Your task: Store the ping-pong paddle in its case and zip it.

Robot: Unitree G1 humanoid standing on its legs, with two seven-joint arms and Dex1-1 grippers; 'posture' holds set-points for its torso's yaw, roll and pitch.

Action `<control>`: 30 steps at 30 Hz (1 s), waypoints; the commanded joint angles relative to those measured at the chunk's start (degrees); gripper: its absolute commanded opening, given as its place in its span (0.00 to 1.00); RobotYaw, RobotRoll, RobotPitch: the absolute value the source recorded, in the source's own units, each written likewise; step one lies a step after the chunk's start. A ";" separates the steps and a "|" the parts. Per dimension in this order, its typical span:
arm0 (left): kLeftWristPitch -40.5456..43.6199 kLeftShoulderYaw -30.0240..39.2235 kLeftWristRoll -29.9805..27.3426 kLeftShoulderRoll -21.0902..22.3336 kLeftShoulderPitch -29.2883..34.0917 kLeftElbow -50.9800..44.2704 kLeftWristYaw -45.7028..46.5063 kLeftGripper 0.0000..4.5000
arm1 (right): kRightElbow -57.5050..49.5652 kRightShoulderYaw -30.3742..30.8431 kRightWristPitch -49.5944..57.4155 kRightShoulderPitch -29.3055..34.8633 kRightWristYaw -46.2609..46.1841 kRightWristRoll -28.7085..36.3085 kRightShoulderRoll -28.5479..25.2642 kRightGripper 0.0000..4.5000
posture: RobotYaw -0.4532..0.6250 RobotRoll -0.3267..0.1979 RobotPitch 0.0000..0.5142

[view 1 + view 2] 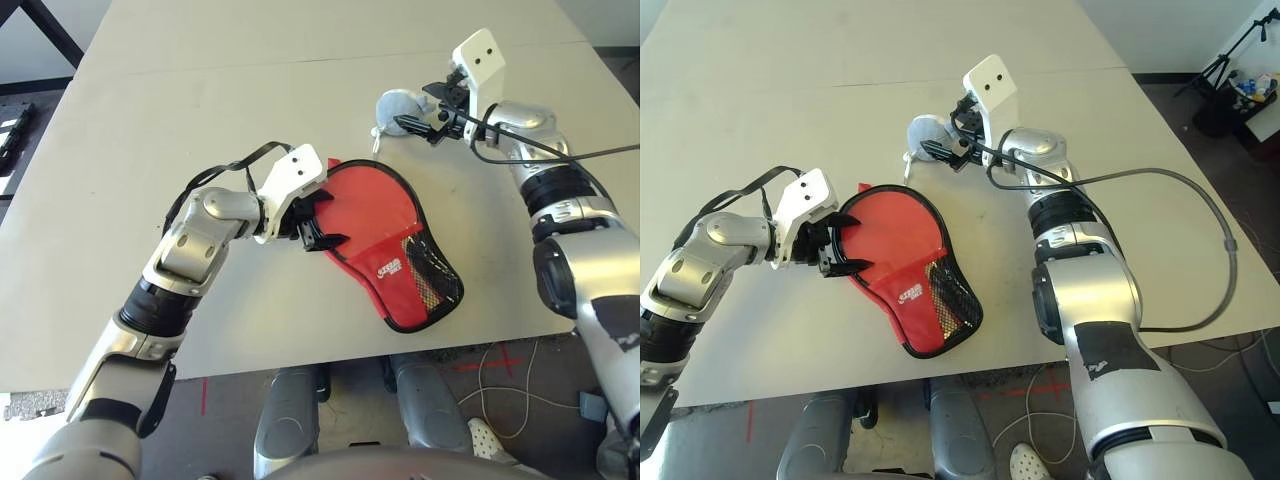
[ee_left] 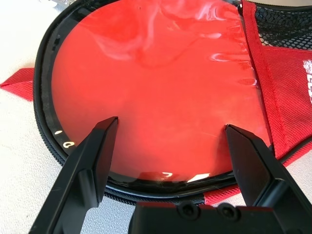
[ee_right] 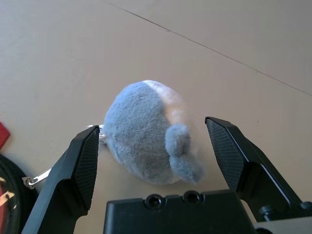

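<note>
The red case (image 1: 404, 268) lies flat near the table's front edge, black zipper edging around it, mesh pocket and white logo at its narrow end. Inside the zipper ring the paddle's glossy round red face (image 2: 156, 87) shows; its handle is hidden under the red fabric. My left gripper (image 1: 325, 228) is open at the case's round end, its fingers (image 2: 95, 156) just above the near rim of the red face. My right gripper (image 1: 415, 118) is open farther back, its fingers (image 3: 80, 165) on either side of a grey-white plush ball (image 3: 146, 134), apart from it.
The plush ball (image 1: 397, 105) sits on the pale table (image 1: 200, 100) behind the case. A small red fabric tab (image 2: 17, 83) sticks out from the case's rim. A grey cable (image 1: 1200, 210) loops over the table on the right. The front edge (image 1: 330, 360) runs just below the case.
</note>
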 commanded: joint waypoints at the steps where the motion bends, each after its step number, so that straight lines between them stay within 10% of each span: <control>1: 2.60 -3.92 -0.26 -0.06 2.68 -1.24 -0.15 1.00 | 3.53 -0.87 -0.08 -0.89 -2.18 -1.26 1.23 1.00 | 0.44 0.62 0.56; 12: 2.83 -4.38 -0.75 -0.19 2.57 -1.85 0.41 1.00 | 7.12 -1.90 2.11 -1.10 -2.59 -2.96 4.05 1.00 | 0.44 0.62 0.55; 30: 1.65 -5.14 -0.24 -0.75 2.94 -0.19 1.16 1.00 | 2.33 -2.80 -1.95 1.19 1.91 -3.26 0.09 0.03 | 0.44 0.62 0.45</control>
